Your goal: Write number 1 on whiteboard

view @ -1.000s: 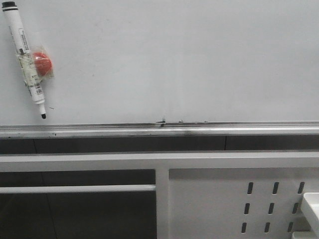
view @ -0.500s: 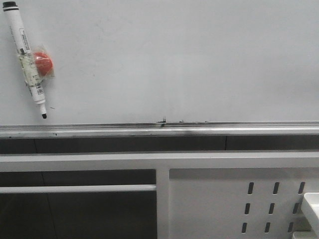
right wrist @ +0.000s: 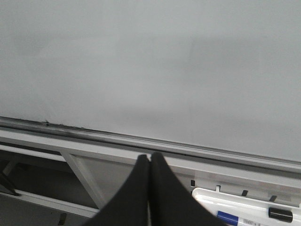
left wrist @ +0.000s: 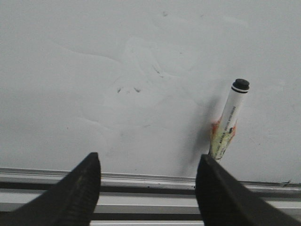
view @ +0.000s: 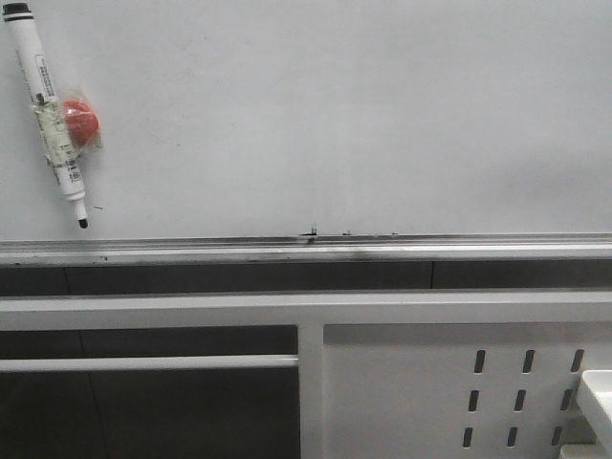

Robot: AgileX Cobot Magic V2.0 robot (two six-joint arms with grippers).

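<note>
Whiteboard (view: 335, 115) fills the far wall, no stroke visible. Marker (view: 46, 105) stuck far left (red magnet (view: 80, 122) beside). Left gripper (left wrist: 148, 188) spread; right gripper (right wrist: 150, 188) pressed together, empty.

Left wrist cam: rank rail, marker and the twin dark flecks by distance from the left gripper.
1. rail: just past the open left gripper.
2. marker: on the whiteboard, beside one finger.
3. dark flecks: mid-board, farther from the rail; close call with the marker.

Whiteboard (view: 363, 115) face bare centre and right; marker (view: 46, 110) with red magnet (view: 80, 122) blocks upper left; rail (view: 382, 249) bounds bottom.
</note>
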